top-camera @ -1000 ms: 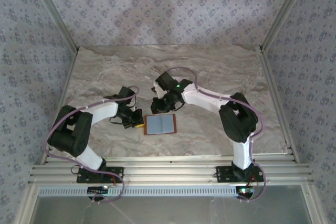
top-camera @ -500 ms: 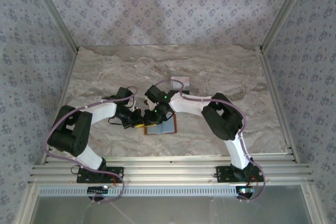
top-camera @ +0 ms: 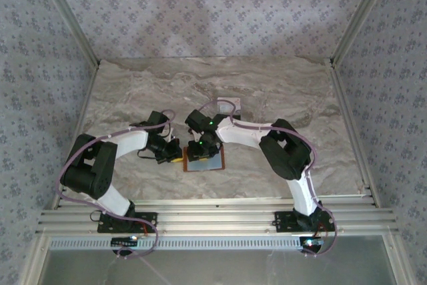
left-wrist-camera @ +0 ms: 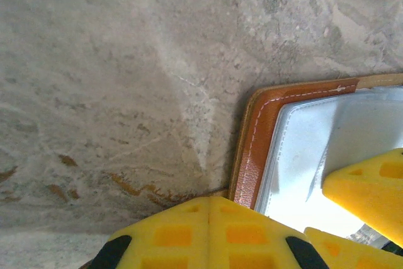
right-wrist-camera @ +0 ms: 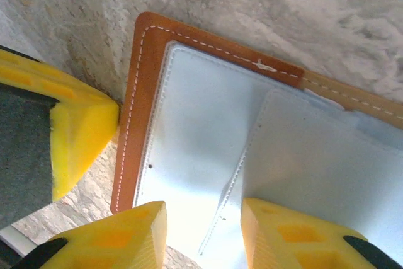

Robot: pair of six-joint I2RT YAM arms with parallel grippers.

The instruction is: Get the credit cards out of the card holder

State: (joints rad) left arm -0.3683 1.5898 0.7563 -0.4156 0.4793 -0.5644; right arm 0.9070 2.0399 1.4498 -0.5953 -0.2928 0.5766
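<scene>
The card holder [top-camera: 212, 162] lies open flat, inner faces up. The right gripper [right-wrist-camera: 204, 212] hangs directly over its left leaf, jaws parted and empty, with the slanted pocket [right-wrist-camera: 302, 155] edge running up between them. It looks the better placed arm to draw from there. The left gripper [left-wrist-camera: 209, 206] is clenched at the holder's left rim, on what I cannot tell. Something pale, like a small box, seems to lie beyond the holder's far edge.

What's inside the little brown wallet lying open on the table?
Inside the open brown leather wallet I see pale grey-blue stitched pockets. I can't see a card sticking out. Anything tucked under those pocket flaps is hidden.
</scene>
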